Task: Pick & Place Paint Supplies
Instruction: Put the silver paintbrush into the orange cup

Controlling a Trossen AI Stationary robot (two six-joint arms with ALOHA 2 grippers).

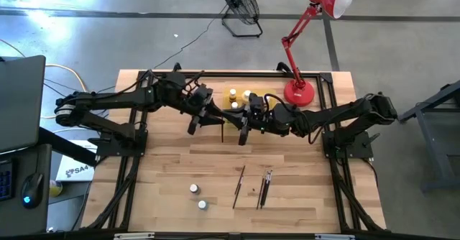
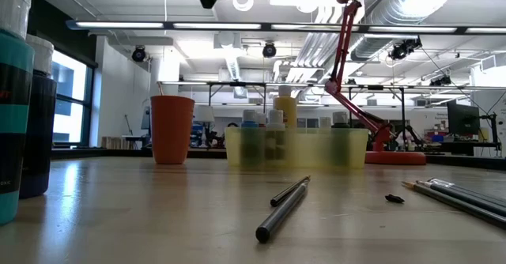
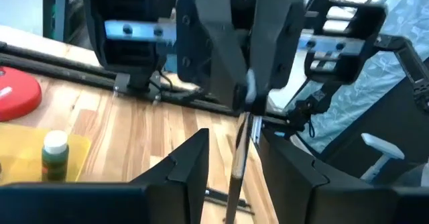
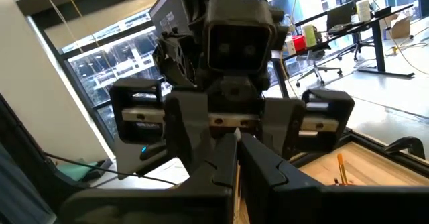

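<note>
Both arms meet above the middle of the table. My right gripper [image 3: 249, 90] is shut on a thin dark-handled paintbrush [image 3: 236, 167], which hangs down from it. My left gripper [image 3: 233, 143] faces it, open, one finger on each side of the hanging brush, apart from it. More brushes [image 1: 238, 186] [image 1: 264, 188] and two small white-capped bottles [image 1: 194, 190] [image 1: 203, 205] lie on the near part of the table. Several bottles [image 1: 239, 96] stand in the yellow tray [image 2: 296, 147] at the far side. My right gripper pinches the paintbrush near its upper end [image 3: 247, 117] between its two fingers. The fingers come level from the table's right and lie across the brush. The brush hangs below them, slightly tilted and clear of the table.
A red desk lamp's base [image 1: 298, 93] stands at the far right beside the tray. An orange-red cup [image 2: 171, 130] stands left of the tray. Two large bottles [image 2: 16, 98] stand close to the low camera. A small dark scrap [image 2: 394, 198] lies near the brushes.
</note>
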